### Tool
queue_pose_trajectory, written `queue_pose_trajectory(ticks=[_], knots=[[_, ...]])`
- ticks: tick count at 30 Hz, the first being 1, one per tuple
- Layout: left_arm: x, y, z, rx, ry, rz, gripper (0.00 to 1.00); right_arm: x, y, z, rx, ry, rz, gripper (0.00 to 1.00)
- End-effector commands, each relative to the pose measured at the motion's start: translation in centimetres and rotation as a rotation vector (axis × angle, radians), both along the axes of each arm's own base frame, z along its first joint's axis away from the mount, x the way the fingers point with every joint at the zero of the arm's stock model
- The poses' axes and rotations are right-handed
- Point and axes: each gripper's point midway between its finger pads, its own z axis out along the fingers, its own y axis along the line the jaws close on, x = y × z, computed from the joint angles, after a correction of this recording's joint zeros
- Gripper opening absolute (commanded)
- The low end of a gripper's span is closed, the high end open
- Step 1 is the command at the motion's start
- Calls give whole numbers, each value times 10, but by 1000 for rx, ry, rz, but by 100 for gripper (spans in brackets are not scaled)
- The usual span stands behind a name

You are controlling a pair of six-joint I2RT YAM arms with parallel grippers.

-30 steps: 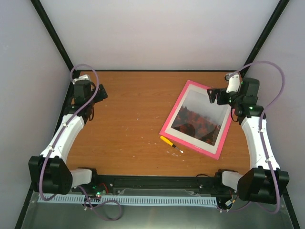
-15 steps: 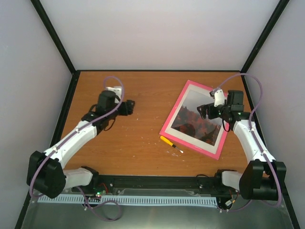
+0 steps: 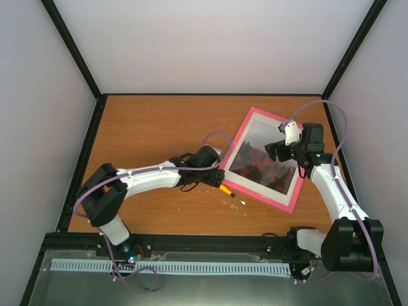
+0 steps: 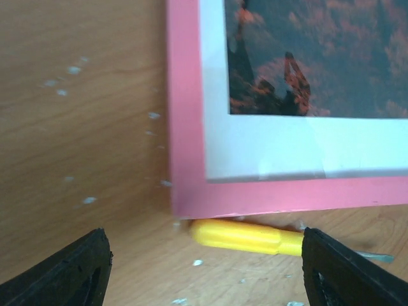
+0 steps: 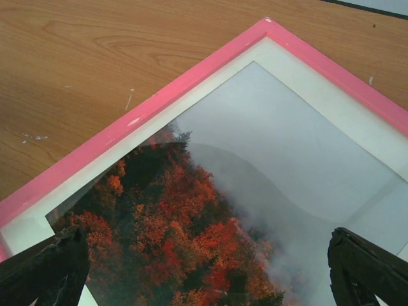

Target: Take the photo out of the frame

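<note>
The left arm (image 3: 150, 177) and right arm (image 3: 333, 186) share one build: smooth white shells over the long links; chunky black housings at every joint; a thin lilac cable (image 3: 319, 101) strung along each from base to wrist; a small white block (image 3: 292, 132) capping the right wrist; each end effector's fingers (image 4: 70, 271) matt black, blunt and wedge-shaped, with plain unmarked faces.
</note>
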Motion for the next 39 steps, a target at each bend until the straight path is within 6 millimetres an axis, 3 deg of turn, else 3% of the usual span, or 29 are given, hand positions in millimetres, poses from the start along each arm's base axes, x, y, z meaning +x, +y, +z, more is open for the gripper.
queue_pose_trajectory(ticks=[1,5,10,24,31,34,39], knots=[[-8,-30,-6,65,14,-6,82,-2,7,2,-15,-22,51,100],[-21,-50,-22,152,20,-58,84,-4,10,3,-12,-34,70,100],[-25,-58,-34,232,11,-64,84,-7,14,1,2,-24,94,100],[-35,-31,-60,380,52,-1,85,-9,19,-4,13,1,132,100],[-55,11,-56,402,80,46,86,-10,20,-5,16,8,137,100],[-61,26,-44,395,85,91,87,-10,20,-6,16,9,139,100],[-73,23,-17,260,92,61,86,-11,22,-6,21,16,146,100]])
